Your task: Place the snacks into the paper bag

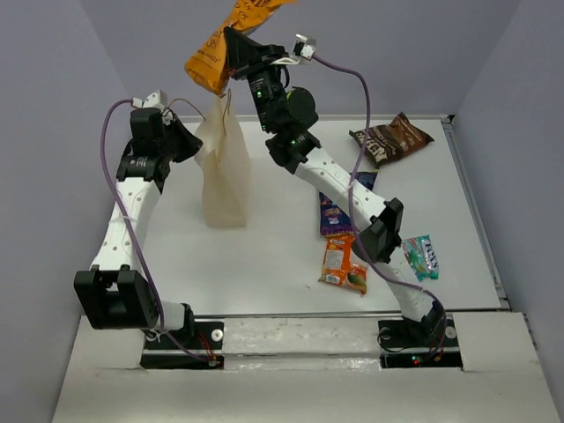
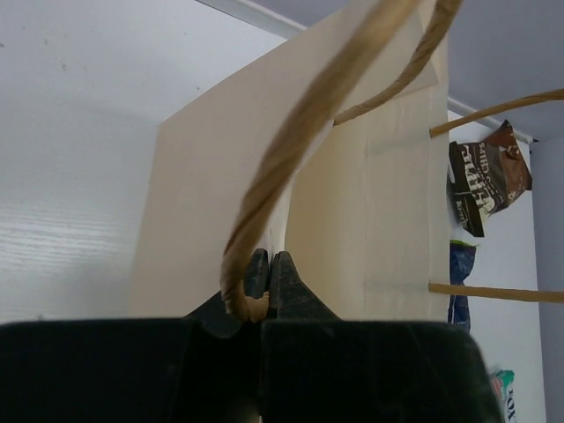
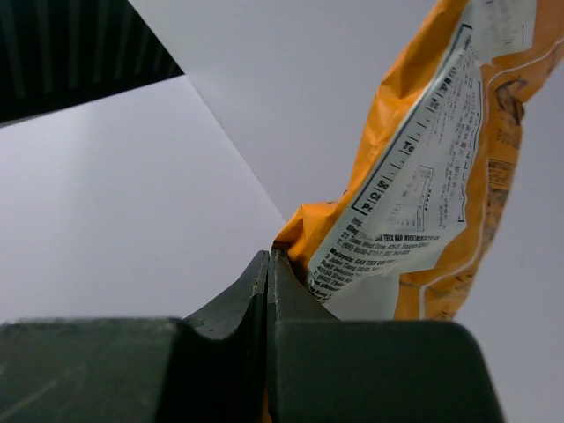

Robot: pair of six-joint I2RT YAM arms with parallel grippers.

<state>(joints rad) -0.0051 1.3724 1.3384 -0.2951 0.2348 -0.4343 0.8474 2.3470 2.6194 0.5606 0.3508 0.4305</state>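
Note:
The cream paper bag [image 1: 225, 181] stands upright at the back left of the table. My left gripper [image 1: 189, 141] is shut on its top rim, beside a brown cord handle [image 2: 291, 150]; the bag's wall [image 2: 211, 203] fills the left wrist view above the closed gripper [image 2: 269, 264]. My right gripper [image 1: 233, 51] is shut on the large orange-yellow chip bag [image 1: 220, 48] and holds it in the air just above the paper bag's mouth. In the right wrist view the gripper [image 3: 269, 260] pinches the chip bag [image 3: 432, 159] at a corner.
On the table to the right lie the brown bag [image 1: 390, 138], the dark blue bag [image 1: 337, 210], the small orange packet [image 1: 344, 263] and the small teal-green packet [image 1: 423, 256]. The brown bag [image 2: 489, 176] also shows past the paper bag. Grey walls surround the table.

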